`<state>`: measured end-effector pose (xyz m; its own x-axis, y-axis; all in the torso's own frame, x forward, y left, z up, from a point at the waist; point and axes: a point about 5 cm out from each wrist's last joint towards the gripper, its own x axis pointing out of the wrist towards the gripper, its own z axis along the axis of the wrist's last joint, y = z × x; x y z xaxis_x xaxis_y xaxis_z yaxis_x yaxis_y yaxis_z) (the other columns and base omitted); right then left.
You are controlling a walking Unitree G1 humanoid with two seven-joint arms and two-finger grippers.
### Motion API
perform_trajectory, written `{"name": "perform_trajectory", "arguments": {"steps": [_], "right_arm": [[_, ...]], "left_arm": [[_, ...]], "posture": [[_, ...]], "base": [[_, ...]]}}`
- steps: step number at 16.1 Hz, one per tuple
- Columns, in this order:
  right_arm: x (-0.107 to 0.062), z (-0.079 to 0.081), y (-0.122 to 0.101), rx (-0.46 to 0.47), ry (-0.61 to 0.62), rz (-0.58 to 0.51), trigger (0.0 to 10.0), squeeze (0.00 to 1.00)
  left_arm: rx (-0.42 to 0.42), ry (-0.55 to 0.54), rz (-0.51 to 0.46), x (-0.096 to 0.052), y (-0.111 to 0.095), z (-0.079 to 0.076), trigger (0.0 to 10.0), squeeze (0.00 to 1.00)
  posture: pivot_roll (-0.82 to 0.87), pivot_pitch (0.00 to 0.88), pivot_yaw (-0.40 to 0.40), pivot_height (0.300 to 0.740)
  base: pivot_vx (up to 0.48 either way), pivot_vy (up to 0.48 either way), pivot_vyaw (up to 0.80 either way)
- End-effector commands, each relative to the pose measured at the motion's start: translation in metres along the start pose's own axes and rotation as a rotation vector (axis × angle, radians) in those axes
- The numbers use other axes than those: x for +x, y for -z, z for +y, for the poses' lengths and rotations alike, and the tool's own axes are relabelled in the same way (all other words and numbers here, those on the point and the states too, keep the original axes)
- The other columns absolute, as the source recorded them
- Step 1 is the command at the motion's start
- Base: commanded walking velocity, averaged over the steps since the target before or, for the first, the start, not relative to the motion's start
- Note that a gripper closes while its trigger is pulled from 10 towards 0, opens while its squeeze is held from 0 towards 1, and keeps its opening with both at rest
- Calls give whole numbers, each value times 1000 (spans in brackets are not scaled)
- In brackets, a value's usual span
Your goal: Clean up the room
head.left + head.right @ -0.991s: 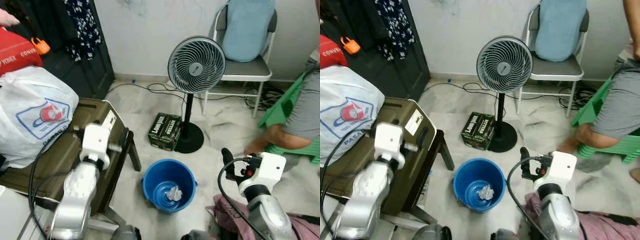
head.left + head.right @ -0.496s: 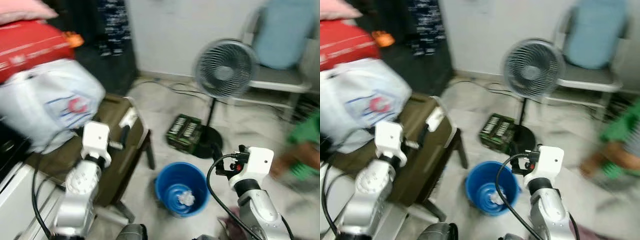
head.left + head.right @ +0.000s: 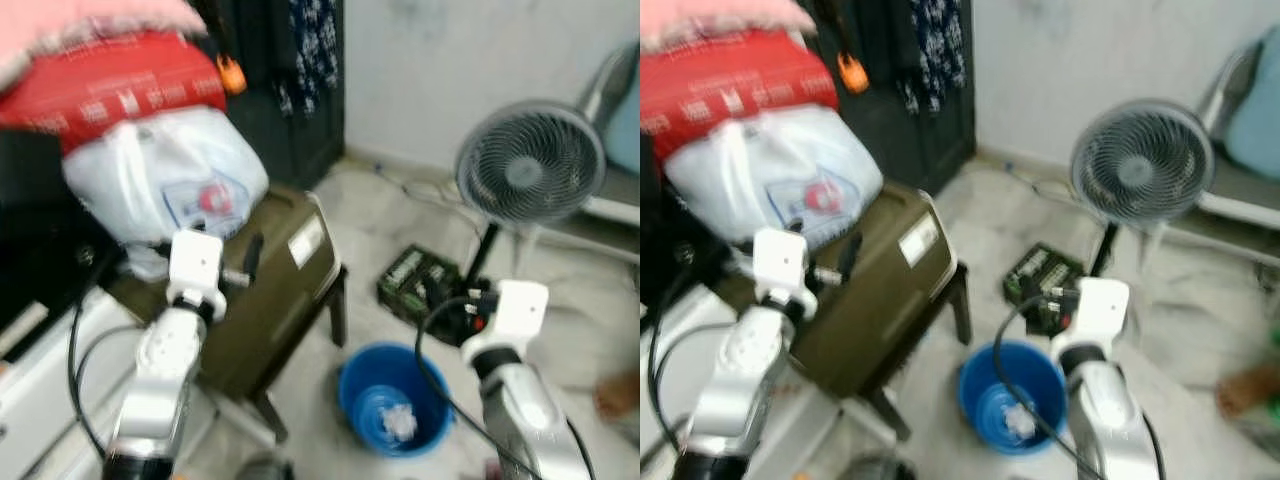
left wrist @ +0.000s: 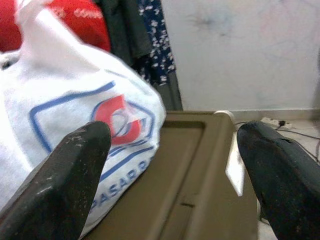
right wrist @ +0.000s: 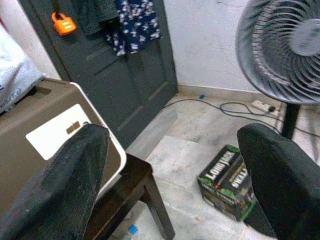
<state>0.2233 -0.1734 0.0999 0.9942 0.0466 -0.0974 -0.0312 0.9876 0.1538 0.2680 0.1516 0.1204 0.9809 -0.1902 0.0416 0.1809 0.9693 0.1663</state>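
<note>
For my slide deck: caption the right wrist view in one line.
Open right gripper faces a dark door, olive case, green box and standing fan.

Bare floor (image 3: 330, 225) lies between the olive case (image 3: 265, 290) on its dark stool (image 3: 335, 300) and the fan (image 3: 528, 165). A blue bucket (image 3: 392, 400) and a green box (image 3: 415, 280) block the ground near the fan's base. The white bag (image 3: 165, 180) covers the case's far end.

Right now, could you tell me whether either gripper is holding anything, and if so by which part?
Nothing is held. The left gripper is open, facing the white plastic bag and olive case; the right gripper is open above the floor.
</note>
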Motion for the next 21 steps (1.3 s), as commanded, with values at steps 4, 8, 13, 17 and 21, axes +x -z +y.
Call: {"name": "perform_trajectory", "arguments": {"steps": [4, 8, 13, 17, 21], "right_arm": [[13, 8, 3, 7, -70, 24, 10000, 0], [14, 10, 3, 5, -91, 31, 10000, 0], [9, 9, 4, 18, -68, 28, 10000, 0], [7, 10, 4, 23, -61, 28, 10000, 0], [7, 11, 5, 26, -69, 34, 10000, 0]], "left_arm": [[17, -93, 61, -22, 11, 9, 10000, 0], [7, -92, 70, -28, 14, 7, 10000, 0], [10, -57, 74, -21, 12, 7, 10000, 0], [17, -42, 73, -20, 11, 7, 10000, 0], [19, -36, 77, -22, 11, 8, 10000, 0]], "posture": [[5, 0, 1, 740], [-9, 0, -1, 740], [-42, 0, 32, 740], [-40, 0, 33, 740], [-35, 0, 27, 740]], "base": [[0, 0, 800], [0, 0, 800], [0, 0, 800], [0, 0, 800], [0, 0, 800]]}}
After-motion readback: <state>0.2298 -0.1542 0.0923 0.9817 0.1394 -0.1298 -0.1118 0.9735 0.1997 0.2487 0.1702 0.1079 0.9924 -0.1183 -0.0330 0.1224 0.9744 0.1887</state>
